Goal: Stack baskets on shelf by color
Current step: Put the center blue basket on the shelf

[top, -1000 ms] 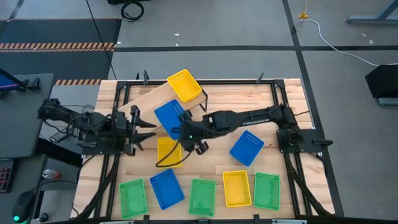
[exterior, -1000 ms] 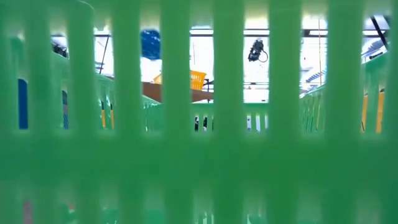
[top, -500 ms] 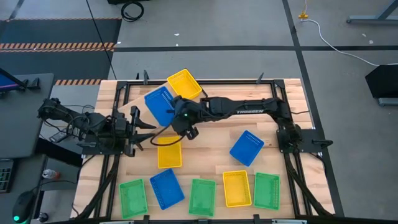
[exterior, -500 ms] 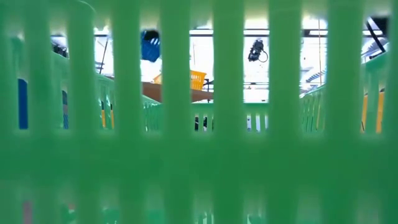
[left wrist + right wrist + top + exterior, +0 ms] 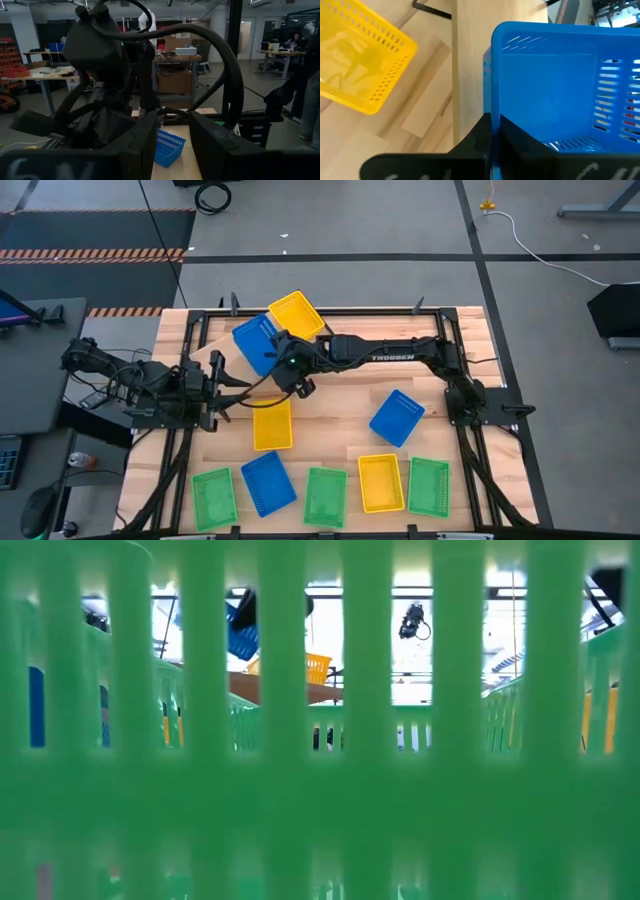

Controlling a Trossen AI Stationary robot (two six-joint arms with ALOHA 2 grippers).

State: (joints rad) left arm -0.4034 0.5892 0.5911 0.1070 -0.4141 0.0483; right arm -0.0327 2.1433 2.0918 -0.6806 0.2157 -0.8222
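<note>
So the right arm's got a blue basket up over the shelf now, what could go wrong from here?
The right gripper pinches the blue basket by one wall only, so it could tilt or slip on release. The yellow basket already sits close beside it on the shelf; a nudge might shift it toward the shelf's end. The left gripper waits nearby, open, so a wide retreat could clip it.

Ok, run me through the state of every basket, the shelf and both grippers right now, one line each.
Held blue basket: gripped by its wall, above the shelf
Right gripper: shut on it
Yellow basket on shelf: sitting at the shelf's end
Shelf: one basket on it
Left gripper: open, waiting at the table's left
Seven other baskets, including a yellow one: flat on the table, unstacked
</note>
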